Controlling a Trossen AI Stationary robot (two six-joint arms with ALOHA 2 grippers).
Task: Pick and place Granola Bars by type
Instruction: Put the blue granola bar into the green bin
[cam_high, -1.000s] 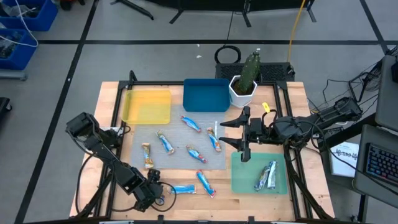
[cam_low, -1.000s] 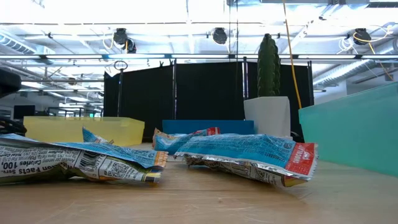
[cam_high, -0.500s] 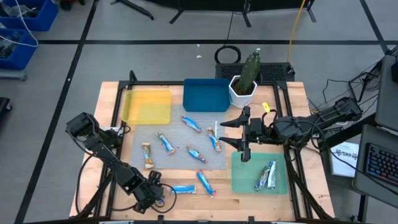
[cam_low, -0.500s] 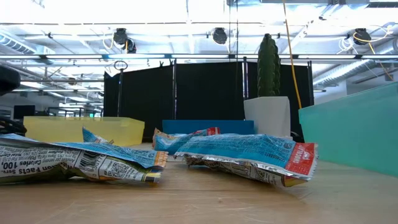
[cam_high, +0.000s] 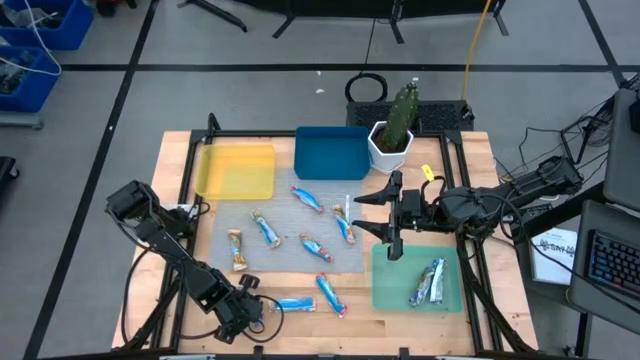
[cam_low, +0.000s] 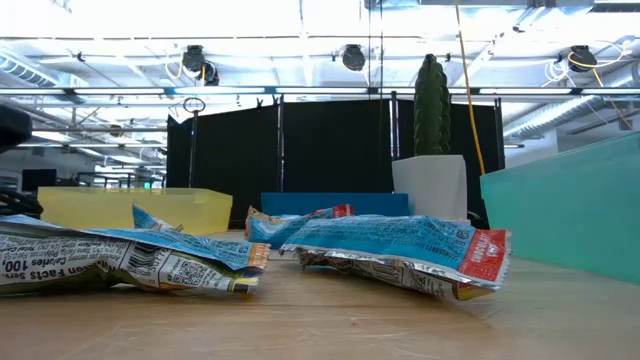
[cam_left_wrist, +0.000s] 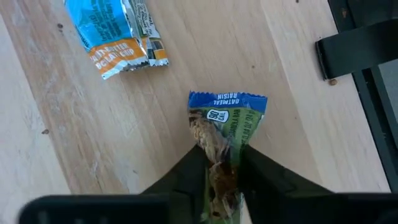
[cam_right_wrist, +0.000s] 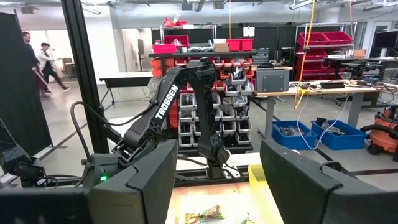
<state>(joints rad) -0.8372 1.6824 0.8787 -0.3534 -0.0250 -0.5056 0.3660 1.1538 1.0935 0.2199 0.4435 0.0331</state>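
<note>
only your left gripper jaws closing since earlier | your left gripper (cam_left_wrist: 221, 163) jaws pinching oatmeal raisin bar (cam_left_wrist: 225, 134) at table (cam_left_wrist: 186, 74) front | right gripper (cam_high: 392, 215) jaws sitting wide above mat (cam_high: 285, 232)

High view overhead; low view table-level; both share yellow tray (cam_high: 237, 170).

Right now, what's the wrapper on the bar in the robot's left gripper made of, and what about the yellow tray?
The oatmeal raisin bar pinched in the left gripper looks wrapped in thin glossy plastic film: it crinkles and has a crimped, zigzag end. The yellow tray looks like smooth, see-through plastic, since light glows through its walls in the low view. Both are guesses from looks alone.
</note>
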